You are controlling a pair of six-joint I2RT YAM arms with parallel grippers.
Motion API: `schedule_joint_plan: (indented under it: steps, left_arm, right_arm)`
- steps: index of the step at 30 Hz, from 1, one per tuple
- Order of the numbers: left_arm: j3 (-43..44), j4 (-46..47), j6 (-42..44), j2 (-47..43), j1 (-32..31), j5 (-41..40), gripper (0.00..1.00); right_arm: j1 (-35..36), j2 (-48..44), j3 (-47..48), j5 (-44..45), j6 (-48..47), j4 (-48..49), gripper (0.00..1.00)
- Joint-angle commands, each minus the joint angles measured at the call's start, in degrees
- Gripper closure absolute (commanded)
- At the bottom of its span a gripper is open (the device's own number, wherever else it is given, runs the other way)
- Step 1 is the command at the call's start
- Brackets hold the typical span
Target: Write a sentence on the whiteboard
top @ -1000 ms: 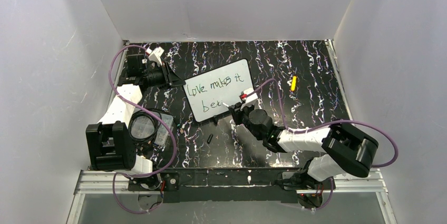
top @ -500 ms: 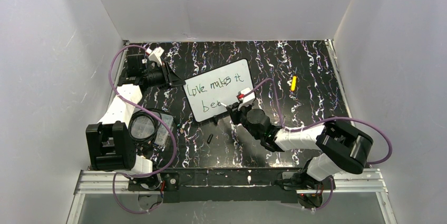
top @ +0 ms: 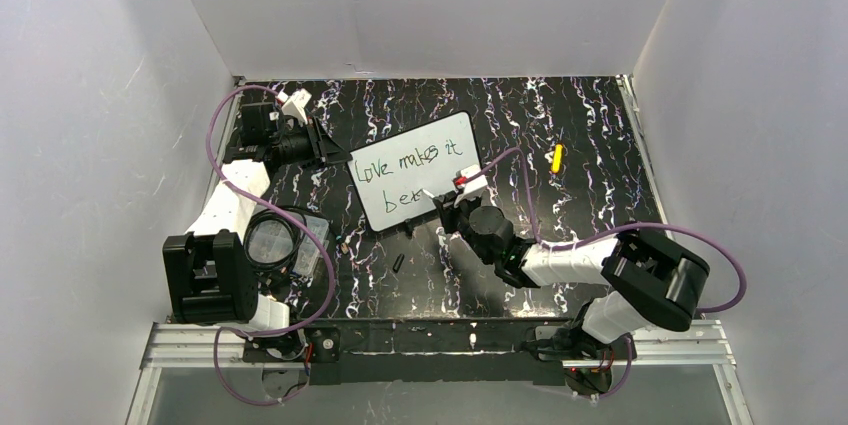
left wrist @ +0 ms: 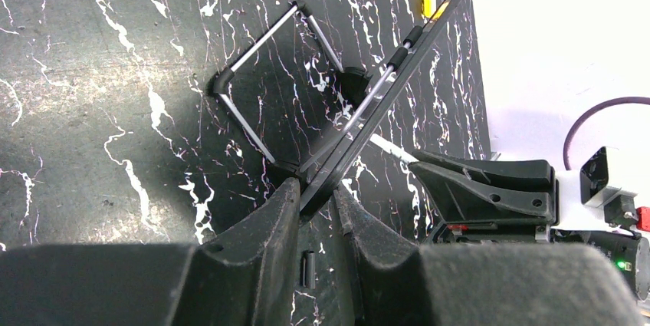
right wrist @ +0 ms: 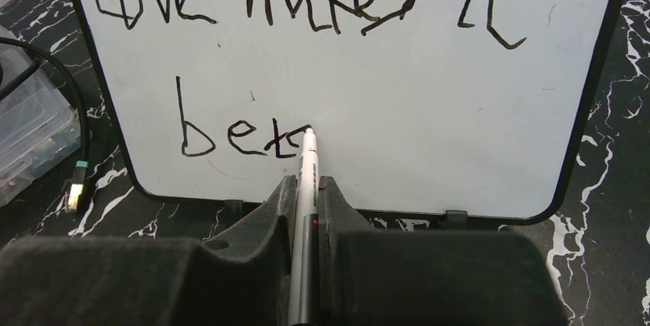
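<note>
Left gripper (left wrist: 314,192) clamped tight on the left edge of the flat white, black-rimmed whiteboard (right wrist: 460,111), which stands tilted mid black marbled table (top: 600,125). Right gripper (right wrist: 306,188) pinches a slim white pen (right wrist: 309,159), tip touching the board after "bet".

walls (top: 430,5): plain white, three sides | table (top: 600,125): black, white marble veining | rail (top: 180,343): aluminium, near edge

Robotics lab booth: white panel walls (top: 90,95), black marbled table (top: 600,207), aluminium rail (top: 190,337), 2 robot arms (top: 232,200).
</note>
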Motion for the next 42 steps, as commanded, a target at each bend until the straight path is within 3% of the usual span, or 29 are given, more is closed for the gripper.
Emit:
schedule_joint_plan:
  steps: [1, 13, 42]
  left_arm:
    - [1.0, -0.9, -0.2, -0.9, -0.5, 1.4, 0.81]
    - [1.0, -0.9, -0.2, -0.8, -0.5, 1.4, 0.81]
    - [1.2, -0.9, -0.3, -0.9, -0.6, 1.7, 0.81]
  right_arm:
    - [-0.6, -2.2, 0.3, 1.5, -0.7, 2.5, 0.99]
    - [-0.6, -3.0, 2.7, -2.5, -0.6, 0.9, 0.99]
    - [-0.7, -0.2, -1.2, -0.9, 4.5, 0.2, 0.99]
